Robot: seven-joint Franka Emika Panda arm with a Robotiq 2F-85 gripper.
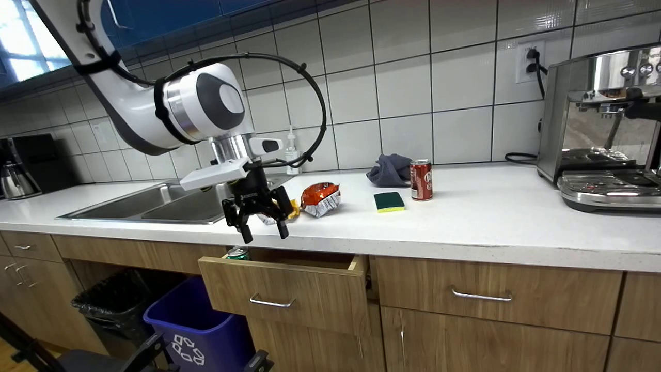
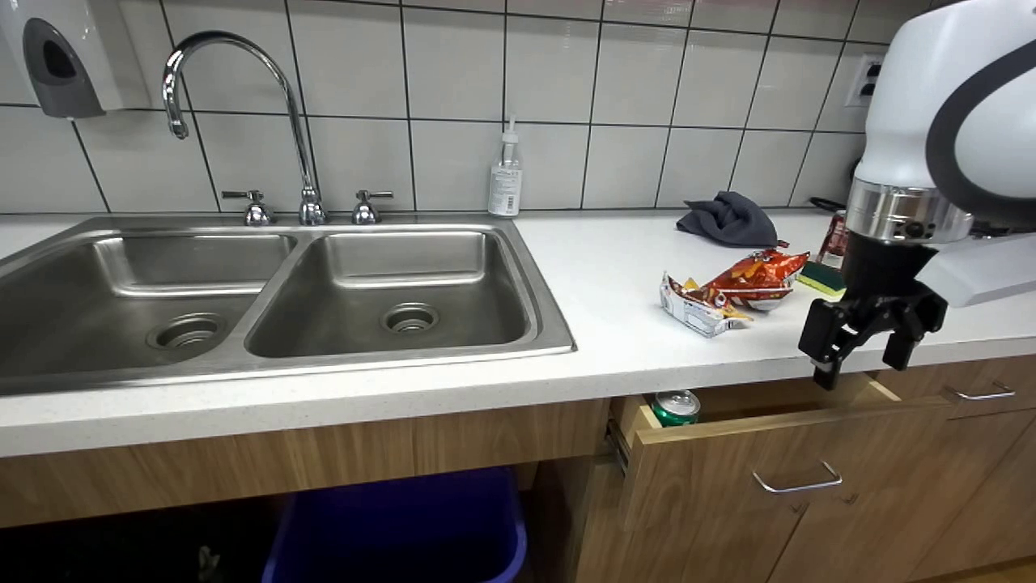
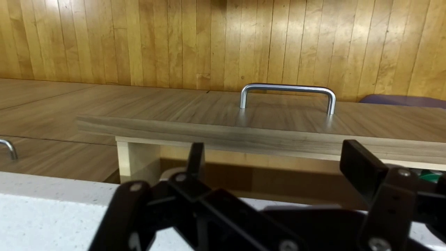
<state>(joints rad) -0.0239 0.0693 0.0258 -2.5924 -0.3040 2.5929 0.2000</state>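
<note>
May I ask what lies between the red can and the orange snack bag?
A green-topped sponge, in an exterior view; the dark cloth sits farther back.

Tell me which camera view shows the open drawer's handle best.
The wrist view: there the handle appears largest, seen from above with nothing covering it. Both exterior views also show it whole, on the front of the drawer, only smaller.

The white counter (image 1: pixel 490 222) runs along a tiled wall (image 1: pixel 403 88), pale and glossy with dark grout lines. Above the counter hang blue cabinets (image 1: pixel 165 20), and a bright, bluish-white window (image 1: pixel 26 51) shows there too. A steel double sink (image 2: pixel 271 317) is set into the counter; wood-grain cupboards (image 1: pixel 485 341) stand beneath the counter. Lower than the counter, the yellowish wooden floor (image 3: pixel 174 42) catches the light.
</note>
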